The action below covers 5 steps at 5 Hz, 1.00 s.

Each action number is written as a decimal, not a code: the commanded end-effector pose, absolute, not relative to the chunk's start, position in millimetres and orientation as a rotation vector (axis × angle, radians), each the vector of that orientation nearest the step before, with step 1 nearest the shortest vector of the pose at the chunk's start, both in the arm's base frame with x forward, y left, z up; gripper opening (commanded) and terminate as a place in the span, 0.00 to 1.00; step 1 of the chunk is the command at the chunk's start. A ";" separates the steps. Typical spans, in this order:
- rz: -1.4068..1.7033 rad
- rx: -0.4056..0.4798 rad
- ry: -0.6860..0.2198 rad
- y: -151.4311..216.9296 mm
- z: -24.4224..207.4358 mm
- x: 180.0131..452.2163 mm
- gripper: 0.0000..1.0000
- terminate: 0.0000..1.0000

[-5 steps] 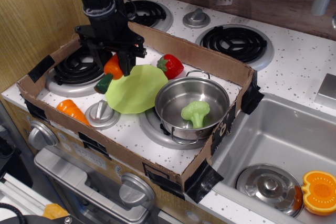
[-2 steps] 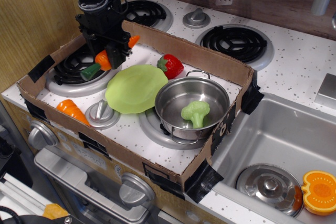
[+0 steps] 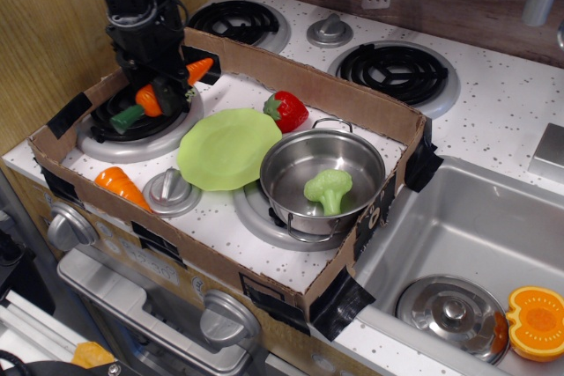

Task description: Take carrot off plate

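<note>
- The gripper (image 3: 161, 87) is clamped across the middle of the carrot (image 3: 159, 94), holding it in the air above the far-left burner (image 3: 132, 125) inside the cardboard tray (image 3: 291, 283).
- The carrot's long axis runs on a slant: the dark green stem end points down and to the near left, the orange tip up and to the far right, toward the tray's far wall.
- The plate (image 3: 227, 147) lies to the right of the gripper and nearer the front, flat on the desk (image 3: 493, 94) and bare; carrot and plate are apart, so the lift off the plate looks done and only a set-down seems left.
- The burner directly below looks like the closest free spot; the plate is on the opposite side from the stem end.
- Hard to make out: the fingertips merge with the dark arm, so how deep the grip sits is unclear, and the carrot's middle is covered.
- A stubby carrot piece (image 3: 122, 184) rests near the front-left wall beside a silver stove knob.
</note>
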State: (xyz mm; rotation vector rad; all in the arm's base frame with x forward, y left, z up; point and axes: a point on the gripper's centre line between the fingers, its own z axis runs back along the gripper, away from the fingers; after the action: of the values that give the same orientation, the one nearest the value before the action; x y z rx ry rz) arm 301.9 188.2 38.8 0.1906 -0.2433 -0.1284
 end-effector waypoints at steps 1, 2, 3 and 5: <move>-0.098 0.296 -0.335 208.8 50.4 304.8 0.00 0.00; -0.100 0.281 -0.337 205.3 44.8 302.2 1.00 0.00; -0.098 0.282 -0.339 202.0 44.2 303.2 1.00 0.00; -0.115 0.296 -0.316 189.1 68.6 312.0 1.00 0.00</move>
State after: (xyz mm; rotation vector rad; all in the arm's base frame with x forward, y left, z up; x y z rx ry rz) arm 302.0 182.4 44.8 0.2565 -0.2481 -0.1134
